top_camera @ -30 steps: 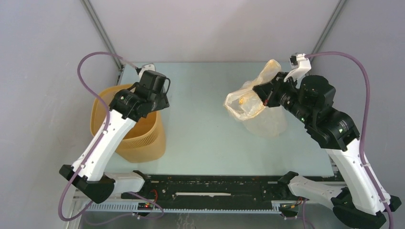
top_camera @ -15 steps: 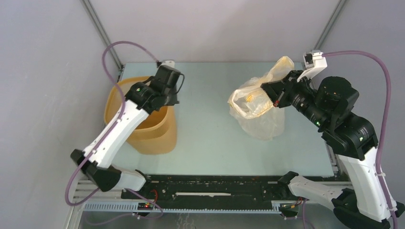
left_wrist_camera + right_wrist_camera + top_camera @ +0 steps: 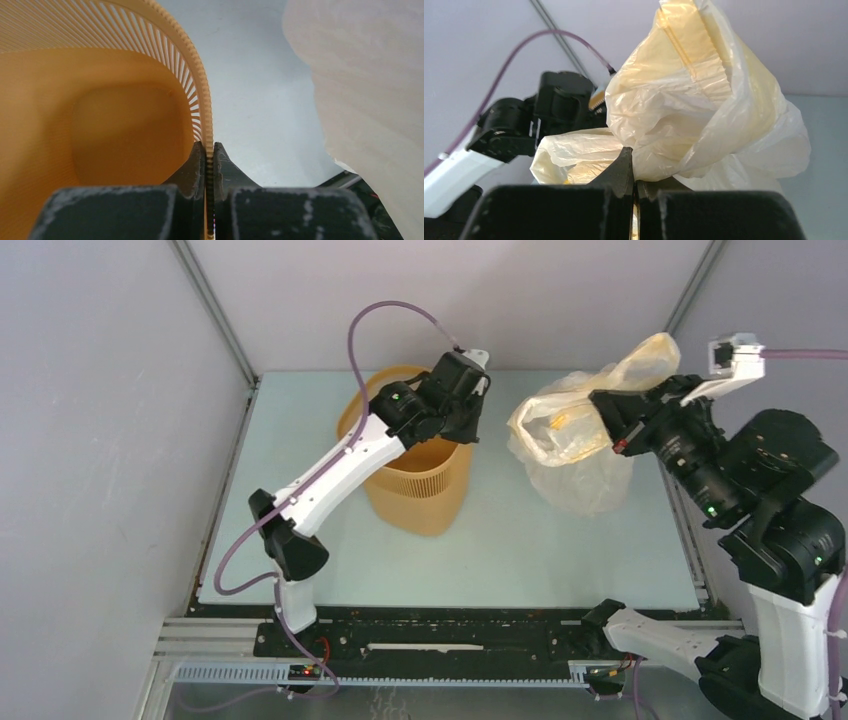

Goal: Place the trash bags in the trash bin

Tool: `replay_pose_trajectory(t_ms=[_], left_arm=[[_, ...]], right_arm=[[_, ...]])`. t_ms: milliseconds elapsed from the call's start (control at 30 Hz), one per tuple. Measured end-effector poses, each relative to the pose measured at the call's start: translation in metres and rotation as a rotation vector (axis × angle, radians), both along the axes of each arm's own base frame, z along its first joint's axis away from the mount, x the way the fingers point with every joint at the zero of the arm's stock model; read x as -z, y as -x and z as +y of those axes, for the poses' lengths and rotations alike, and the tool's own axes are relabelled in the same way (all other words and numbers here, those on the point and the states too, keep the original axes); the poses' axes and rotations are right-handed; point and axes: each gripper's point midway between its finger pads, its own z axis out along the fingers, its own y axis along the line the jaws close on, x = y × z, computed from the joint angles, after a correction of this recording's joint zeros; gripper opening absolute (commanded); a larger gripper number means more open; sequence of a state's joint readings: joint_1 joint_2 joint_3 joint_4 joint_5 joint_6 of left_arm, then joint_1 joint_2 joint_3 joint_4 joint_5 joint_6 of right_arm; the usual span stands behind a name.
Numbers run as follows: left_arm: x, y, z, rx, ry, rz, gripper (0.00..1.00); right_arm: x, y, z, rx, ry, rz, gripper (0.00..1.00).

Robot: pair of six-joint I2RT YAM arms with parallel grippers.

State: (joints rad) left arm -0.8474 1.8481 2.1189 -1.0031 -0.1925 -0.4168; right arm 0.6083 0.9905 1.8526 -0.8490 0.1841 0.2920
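At mid-bench stands the trash bin [image 3: 415, 490], an orange-yellow plastic wastebasket with smooth tapered walls, a rounded-square mouth and a band of thin vertical slots. The left tool [image 3: 210, 150] is pressed together on the bin's rim, one finger inside the wall and one outside. The left wrist view looks down into the smooth, bare interior. From above, the left arm [image 3: 340, 465] lies across the bin's mouth and hides part of it.

To the right of the bin, apart from it, hangs the trash bag [image 3: 575, 455], a thin, wrinkled, translucent cream-white film with a yellower band near its open rim. The right tool [image 3: 634, 170] pinches a gathered fold of that film between closed fingers. Whether the bag's bottom touches the pale bench [image 3: 520, 540] I cannot tell.

Purple cables [image 3: 390, 315] loop above the bin, and grey walls with metal posts [image 3: 215, 310] stand beyond it.
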Motion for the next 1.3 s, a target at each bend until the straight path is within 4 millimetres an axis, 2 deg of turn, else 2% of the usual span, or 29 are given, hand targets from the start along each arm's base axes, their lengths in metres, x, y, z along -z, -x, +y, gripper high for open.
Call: replay_pose_trajectory(t_ms=[100,200,300,433,500,633,733,800,900,1033,1100,1133,1233,1300], left_arm=[[-0.003,0.002,-0.02,0.051,0.026,0.008,0.0],[-0.008,0.01,-0.027,0.091,0.039,0.009,0.04],[-0.011,0.015,-0.032,0.127,0.057,0.016,0.15],[-0.011,0.028,-0.042,0.185,0.088,0.054,0.42],[-0.014,0.035,-0.048,0.21,0.115,0.07,0.53],[-0.028,0.048,-0.052,0.248,0.152,0.067,0.63],[-0.055,0.055,-0.043,0.258,0.203,0.023,0.64],[-0.085,0.06,-0.029,0.252,0.263,-0.038,0.64],[-0.127,0.069,0.011,0.206,0.35,-0.14,0.67],[-0.169,0.084,0.095,0.049,0.457,-0.289,0.71],[-0.176,0.091,0.13,-0.036,0.489,-0.342,0.72],[-0.173,0.094,0.146,-0.08,0.492,-0.356,0.73],[-0.166,0.11,0.177,-0.152,0.505,-0.387,0.74],[-0.157,0.117,0.189,-0.184,0.502,-0.392,0.74]], right_arm=[[-0.02,0.006,-0.012,0.034,-0.016,-0.056,0.0],[-0.04,0.013,-0.025,0.066,-0.04,-0.115,0.0],[-0.06,0.021,-0.035,0.091,-0.07,-0.175,0.0],[-0.081,0.029,-0.042,0.095,-0.103,-0.238,0.0],[-0.091,0.034,-0.043,0.087,-0.123,-0.267,0.0],[-0.113,0.044,-0.043,0.056,-0.169,-0.332,0.0],[-0.13,0.052,-0.033,-0.011,-0.208,-0.381,0.0],[-0.144,0.057,-0.024,-0.073,-0.241,-0.414,0.0],[-0.173,0.065,-0.003,-0.196,-0.306,-0.472,0.0],[-0.2,0.067,0.03,-0.365,-0.397,-0.504,0.0],[-0.206,0.064,0.051,-0.453,-0.44,-0.493,0.0],[-0.207,0.061,0.063,-0.494,-0.46,-0.48,0.0],[-0.205,0.055,0.101,-0.625,-0.51,-0.432,0.0],[-0.202,0.05,0.125,-0.703,-0.538,-0.395,0.0]])
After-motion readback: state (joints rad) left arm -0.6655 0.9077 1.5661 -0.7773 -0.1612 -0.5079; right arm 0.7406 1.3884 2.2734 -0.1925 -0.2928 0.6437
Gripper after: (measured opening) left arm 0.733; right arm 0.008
